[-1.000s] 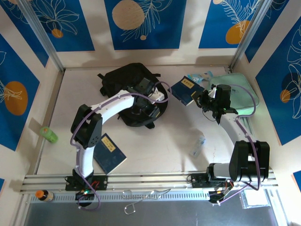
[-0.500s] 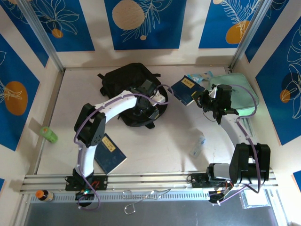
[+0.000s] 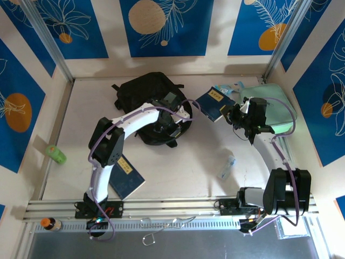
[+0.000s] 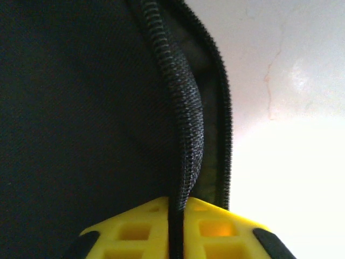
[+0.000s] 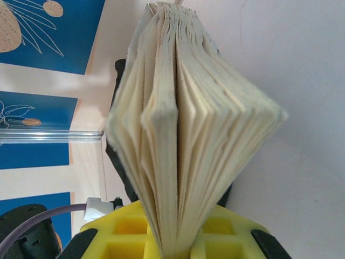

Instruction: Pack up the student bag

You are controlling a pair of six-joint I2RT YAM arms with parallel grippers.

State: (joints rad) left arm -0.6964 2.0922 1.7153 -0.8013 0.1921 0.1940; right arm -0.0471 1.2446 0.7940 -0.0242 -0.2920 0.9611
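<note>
The student bag (image 3: 141,90), a black backpack, lies at the back middle of the table. My left gripper (image 3: 173,125) is at its near right rim. In the left wrist view that gripper (image 4: 180,209) is shut on the bag's zipper edge (image 4: 187,124), with black fabric (image 4: 81,108) to the left and an open slit to the right. My right gripper (image 3: 230,114) is shut on a blue book (image 3: 214,103), held above the table to the right of the bag. The book's pages (image 5: 188,135) fan out between the yellow fingers (image 5: 124,229).
A second blue book (image 3: 125,176) lies near the left arm's base. A green bottle (image 3: 55,154) lies at the left edge and a small clear bottle (image 3: 226,167) at the front right. A mint-green case (image 3: 276,110) lies behind the right arm.
My left gripper has closed on the bag's zipper edge, and its arm has shifted slightly right. The right arm holds the book almost still.
</note>
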